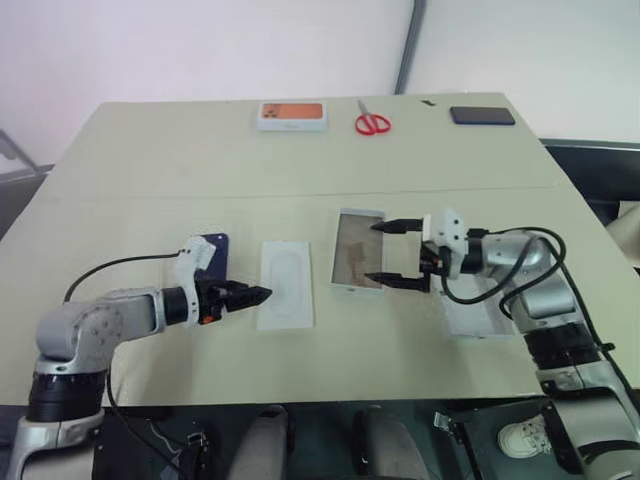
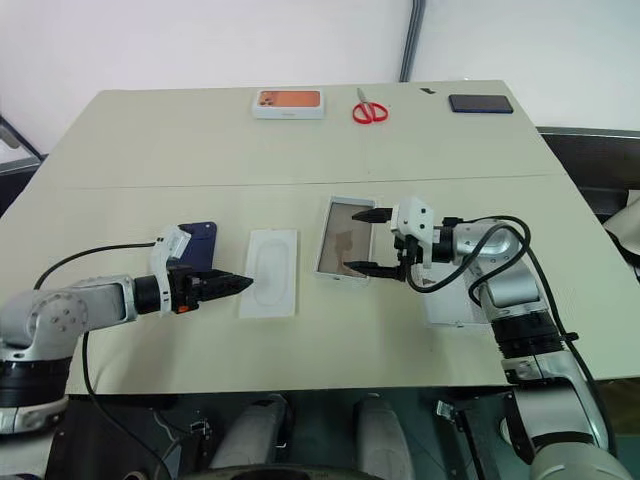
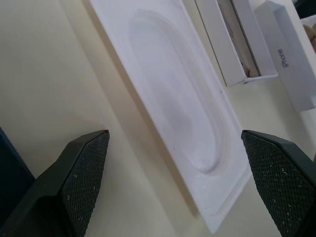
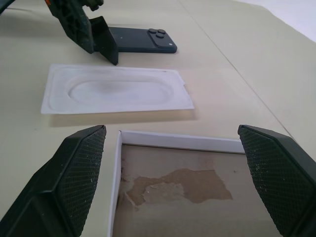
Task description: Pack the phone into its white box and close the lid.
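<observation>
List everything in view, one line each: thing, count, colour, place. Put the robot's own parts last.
phone: 1, dark blue, lying flat on the table's left side, beside the left gripper
insert card: 1, white with an oval dent, between the phone and the white box
white box: 1, white with a brownish inside, open, middle of the table
lid: 1, white, right of the white box, partly under the right arm
orange-printed box: 1, white and orange, far edge
scissors: 1, red handles, far edge, right of the orange-printed box
black slab: 1, black, far right corner
table: 1, pale beige
left gripper: 1, black, open, at the insert card's left edge
right gripper: 1, black, open, over the white box
</observation>
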You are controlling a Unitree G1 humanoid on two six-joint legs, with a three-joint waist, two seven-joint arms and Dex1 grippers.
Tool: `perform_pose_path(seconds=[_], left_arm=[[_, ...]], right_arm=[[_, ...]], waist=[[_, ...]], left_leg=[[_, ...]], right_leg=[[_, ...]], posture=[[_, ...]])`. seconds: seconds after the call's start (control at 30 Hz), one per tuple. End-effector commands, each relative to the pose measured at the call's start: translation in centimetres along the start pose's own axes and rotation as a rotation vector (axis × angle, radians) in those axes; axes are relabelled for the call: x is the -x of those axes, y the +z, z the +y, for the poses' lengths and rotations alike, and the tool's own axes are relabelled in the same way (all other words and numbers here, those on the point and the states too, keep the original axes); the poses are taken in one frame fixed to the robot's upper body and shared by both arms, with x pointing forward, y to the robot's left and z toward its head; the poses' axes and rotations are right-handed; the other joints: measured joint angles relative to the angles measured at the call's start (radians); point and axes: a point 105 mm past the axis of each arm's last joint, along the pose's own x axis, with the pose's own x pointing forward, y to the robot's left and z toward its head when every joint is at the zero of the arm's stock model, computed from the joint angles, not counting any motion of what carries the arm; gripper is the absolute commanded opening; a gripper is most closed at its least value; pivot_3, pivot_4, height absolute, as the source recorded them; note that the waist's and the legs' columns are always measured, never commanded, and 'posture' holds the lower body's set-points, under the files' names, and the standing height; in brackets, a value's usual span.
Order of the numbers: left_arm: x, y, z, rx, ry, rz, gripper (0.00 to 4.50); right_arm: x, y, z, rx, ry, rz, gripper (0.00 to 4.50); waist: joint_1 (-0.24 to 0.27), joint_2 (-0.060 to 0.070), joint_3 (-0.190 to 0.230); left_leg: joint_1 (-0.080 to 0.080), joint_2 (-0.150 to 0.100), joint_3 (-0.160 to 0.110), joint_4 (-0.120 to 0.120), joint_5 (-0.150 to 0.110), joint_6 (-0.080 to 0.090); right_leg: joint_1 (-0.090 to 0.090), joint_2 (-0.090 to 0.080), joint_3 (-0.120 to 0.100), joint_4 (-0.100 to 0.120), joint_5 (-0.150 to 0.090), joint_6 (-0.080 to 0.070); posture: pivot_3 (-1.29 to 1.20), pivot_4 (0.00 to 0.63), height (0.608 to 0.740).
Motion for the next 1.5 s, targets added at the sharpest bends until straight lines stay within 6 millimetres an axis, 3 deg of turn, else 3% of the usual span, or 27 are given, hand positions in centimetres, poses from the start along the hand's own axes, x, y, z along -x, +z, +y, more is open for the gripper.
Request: perform_pose_path(seconds=[0.03, 0.3, 0.4, 0.5, 0.83, 0.93, 1.03, 1.37, 1.5], left_arm=[[-1.1, -0.4, -0.7, 0.107, -0.073, 0.021, 4.5], [-1.7, -1.2, -0.6, 0.233, -0.114, 0.011, 4.5], [-1.5, -1.9, 0.0, 0.242, -0.082, 0.023, 3.64], [-1.3, -2.0, 0.4, 0.263, -0.069, 0.006, 2.23], [-1.2, -2.4, 0.9, 0.279, -0.052, 0.0, 2.23], [-1.4, -2.3, 0.9, 0.285, -0.05, -0.005, 1.34], [-1.4, -2.3, 0.8, 0.291, -0.059, -0.011, 0.02], [-0.5, -1.1, 1.1, 0.318, -0.073, -0.059, 0.02], [0.5, 0.8, 1.0, 0.22, -0.073, -0.169, 0.02]], right_arm=[[-0.2, 1.0, -0.2, 0.045, -0.006, -0.029, 4.47], [-0.1, 1.0, -0.1, 0.053, -0.02, -0.031, 4.47], [0.0, 1.0, -0.2, 0.051, -0.025, -0.031, 4.5], [0.0, 1.1, -0.2, 0.053, -0.026, -0.032, 4.5], [-0.2, 1.0, -0.1, 0.057, -0.028, -0.032, 4.5], [-0.1, 1.0, -0.1, 0.058, -0.03, -0.032, 4.5], [-0.2, 1.0, 0.0, 0.057, -0.03, -0.032, 4.5], [-1.1, 1.0, 0.8, 0.003, 0.006, -0.049, 4.5], [-2.4, 0.2, 2.4, -0.064, 0.061, -0.012, 4.5]], waist=[[0.003, 0.0, 0.0], [0.002, 0.0, 0.0], [0.0, 0.0, 0.0], [-0.001, 0.0, 0.0], [-0.002, 0.0, 0.0], [-0.001, 0.0, 0.0], [0.0, 0.001, -0.001], [-0.003, 0.001, -0.001], [-0.004, 0.001, -0.001]], left_leg=[[0.0, 0.0, 0.0, 0.0, 0.0, 0.0], [0.0, -0.001, -0.001, 0.0, 0.0, 0.0], [0.0, -0.001, 0.0, 0.0, 0.0, 0.0], [0.0, -0.001, 0.0, 0.0, 0.0, 0.0], [0.0, -0.001, 0.0, 0.0, 0.0, 0.0], [0.0, -0.001, 0.0, 0.0, 0.0, 0.0], [0.001, 0.0, 0.0, 0.0, 0.0, 0.0], [0.005, -0.001, 0.001, -0.001, 0.0, 0.0], [0.005, 0.0, 0.001, -0.002, 0.0, -0.001]], right_leg=[[0.0, 0.0, 0.0, 0.0, 0.0, 0.0], [0.0, 0.0, 0.0, 0.0, 0.0, 0.001], [0.0, -0.001, 0.0, 0.0, 0.0, 0.001], [0.0, 0.0, 0.0, 0.0, 0.0, 0.001], [0.0, 0.0, 0.0, 0.0, 0.0, 0.001], [0.0, 0.0, 0.0, 0.0, 0.0, 0.001], [0.001, -0.001, 0.0, 0.0, 0.0, 0.001], [0.004, 0.0, 0.0, 0.0, 0.0, 0.001], [0.003, 0.0, 0.0, 0.0, 0.0, 0.001]], posture=[[0.0, 0.15, 0.74], [0.0, 0.15, 0.74], [0.0, 0.15, 0.74], [0.0, 0.15, 0.74], [0.0, 0.15, 0.74], [0.0, 0.15, 0.74], [0.0, 0.15, 0.74], [0.0, 0.15, 0.74], [0.0, 0.15, 0.74]])
